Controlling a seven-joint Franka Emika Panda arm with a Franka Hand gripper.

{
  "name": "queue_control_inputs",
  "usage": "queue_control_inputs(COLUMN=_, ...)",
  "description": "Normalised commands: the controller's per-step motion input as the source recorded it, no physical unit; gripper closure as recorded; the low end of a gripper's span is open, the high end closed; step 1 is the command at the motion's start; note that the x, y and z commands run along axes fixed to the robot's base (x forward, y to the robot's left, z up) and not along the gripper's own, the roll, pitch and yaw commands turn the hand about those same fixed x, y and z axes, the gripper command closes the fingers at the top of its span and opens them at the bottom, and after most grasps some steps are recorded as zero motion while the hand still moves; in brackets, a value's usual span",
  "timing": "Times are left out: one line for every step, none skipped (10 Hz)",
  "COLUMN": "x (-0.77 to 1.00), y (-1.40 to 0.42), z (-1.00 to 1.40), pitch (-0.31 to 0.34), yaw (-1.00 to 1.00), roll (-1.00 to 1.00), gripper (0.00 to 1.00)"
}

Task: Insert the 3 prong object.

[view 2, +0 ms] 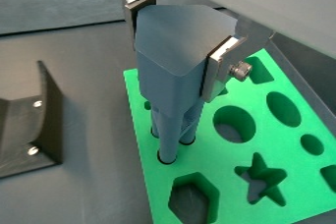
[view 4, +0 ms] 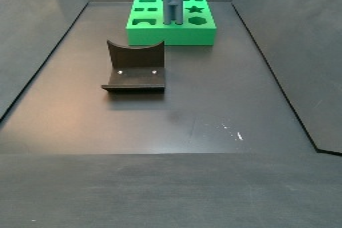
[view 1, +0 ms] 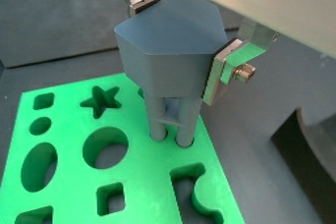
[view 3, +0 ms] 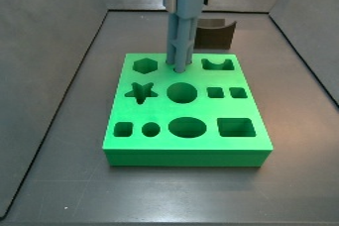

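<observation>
Three round legs of the matte blue-grey 3 prong object [view 1: 168, 66], pinched by the claw [view 1: 184, 33], meet the glossy green board [view 1: 66, 169].

A lab test cell — a dark bench [view 4: 187, 122] walled by grey panels, bearing only a green shape-sorting block [view 3: 185, 111] and the bolted fixture [view 4: 134, 69].

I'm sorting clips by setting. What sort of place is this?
Probably a robot test cell for insertion trials, not a home or workshop. A bare dark floor with raised walls holds only a green block of shaped holes and the fixture. The gripper above the block holds a blue-grey three-prong piece.
</observation>
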Motion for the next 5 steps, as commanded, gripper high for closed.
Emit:
queue_control_inputs(x=0.27, y=0.04, z=-0.74, pitch=-0.014, yaw=-0.31, roll=-0.10, gripper=1.00)
queue_control_inputs(x=0.01, y=0.13, z=-0.71, pitch=-0.186, yaw=-0.11, roll=-0.13, gripper=1.00)
queue_control_inputs(x=-0.06, y=0.00, z=-0.71, pitch=-0.269, yaw=0.00, roll=-0.03, gripper=1.00)
queue_control_inputs(x=0.00, y=0.05, z=-0.15, pitch=-0.119, yaw=0.00, roll=-0.14, gripper=1.00)
queue_control_inputs(x=0.00, y=0.00, z=0.00, pitch=0.000, yaw=0.00, roll=0.00, gripper=1.00)
